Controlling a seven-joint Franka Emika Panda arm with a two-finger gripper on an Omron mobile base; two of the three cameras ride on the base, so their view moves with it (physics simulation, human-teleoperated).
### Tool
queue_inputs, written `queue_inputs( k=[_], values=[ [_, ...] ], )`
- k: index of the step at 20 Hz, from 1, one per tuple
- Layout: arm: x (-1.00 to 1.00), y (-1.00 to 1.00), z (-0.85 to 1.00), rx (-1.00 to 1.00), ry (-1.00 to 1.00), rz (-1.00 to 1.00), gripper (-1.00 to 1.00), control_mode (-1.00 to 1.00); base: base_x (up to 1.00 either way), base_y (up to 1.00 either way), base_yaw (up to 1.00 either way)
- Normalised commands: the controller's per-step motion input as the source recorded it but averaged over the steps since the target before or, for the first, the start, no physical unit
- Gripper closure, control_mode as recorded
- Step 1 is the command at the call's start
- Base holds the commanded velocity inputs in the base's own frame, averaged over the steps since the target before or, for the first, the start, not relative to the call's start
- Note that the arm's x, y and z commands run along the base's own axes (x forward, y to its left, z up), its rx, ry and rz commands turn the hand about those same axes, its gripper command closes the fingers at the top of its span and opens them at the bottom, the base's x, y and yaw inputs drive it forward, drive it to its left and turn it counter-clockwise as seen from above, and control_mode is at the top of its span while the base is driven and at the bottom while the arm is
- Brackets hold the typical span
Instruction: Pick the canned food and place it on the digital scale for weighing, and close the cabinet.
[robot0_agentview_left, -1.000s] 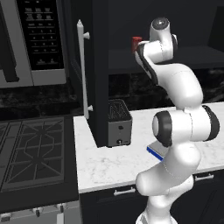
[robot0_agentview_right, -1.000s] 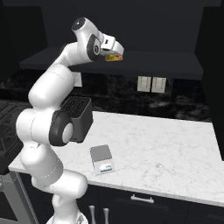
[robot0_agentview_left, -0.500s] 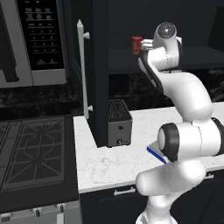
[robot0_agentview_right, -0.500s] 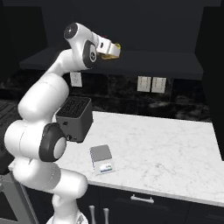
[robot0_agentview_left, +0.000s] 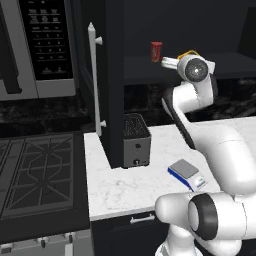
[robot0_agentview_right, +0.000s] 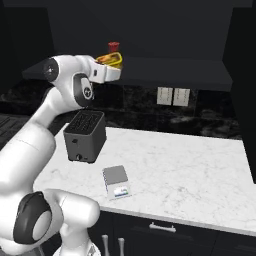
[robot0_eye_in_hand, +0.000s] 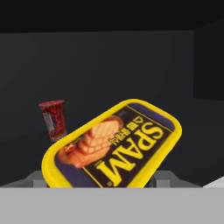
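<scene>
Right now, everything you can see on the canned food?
The canned food is a squat yellow tin with rounded corners, wider than tall. Its dark lid reads SPAM beside a picture of sliced meat. It looks like glossy metal, sealed and undented. It sits tilted in the hand view, between the fingers, up at the open cabinet's shelf. The slim red can stands behind it, apart.

Dim, even rendered light — dark cabinet interior, bright white counter, no glare or blur.

One yellow can, one red can, one scale, one toaster.
</scene>
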Motion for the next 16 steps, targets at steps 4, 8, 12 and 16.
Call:
queue_inputs(
  k=[4, 8, 12, 16],
  values=[
    [-1.0, 0.14, 0.46, -0.16, -0.03, 0.0, 1.0, -1.0, 0.0, 0.0, 0.0],
    [-1.0, 0.12, 0.42, -0.11, 0.04, -0.01, 1.0, -1.0, 0.0, 0.0, 0.0],
    [-1.0, 0.0, 0.37, 0.02, 0.37, -0.08, 1.0, -1.0, 0.0, 0.0, 0.0],
    [-1.0, 0.0, 0.07, 0.13, 0.43, -0.09, 1.0, -1.0, 0.0, 0.0, 0.0]
  ],
)
